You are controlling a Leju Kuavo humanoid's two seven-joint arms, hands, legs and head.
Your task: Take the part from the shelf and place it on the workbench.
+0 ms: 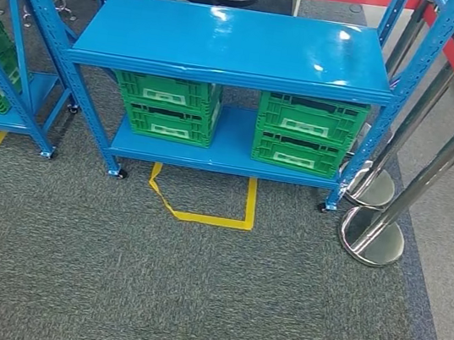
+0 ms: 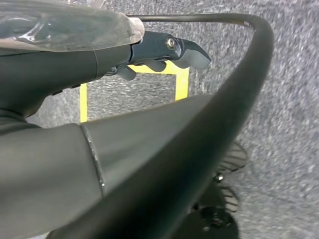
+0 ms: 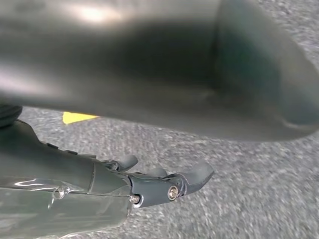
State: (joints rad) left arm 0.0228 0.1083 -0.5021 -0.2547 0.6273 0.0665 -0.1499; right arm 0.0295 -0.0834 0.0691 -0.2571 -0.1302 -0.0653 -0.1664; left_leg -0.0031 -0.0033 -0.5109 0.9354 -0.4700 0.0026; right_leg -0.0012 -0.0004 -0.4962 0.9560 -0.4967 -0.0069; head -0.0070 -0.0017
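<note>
Both hands hang over grey carpet [image 1: 194, 285] holding nothing: the left hand [image 2: 158, 52] and the right hand [image 3: 165, 184] each show dark fingers stretched out, loosely apart and closed on nothing. Ahead stands a blue shelf [image 1: 233, 47] with a bare, shiny top board, and on its lower board sit two stacks of green crates [image 1: 168, 108], one to the left and one to the right, whose contents cannot be made out, so the part cannot be picked out. Yellow floor tape [image 1: 205, 214] lies just before the shelf, and chrome barrier posts [image 1: 373, 235] stand at its right.
</note>
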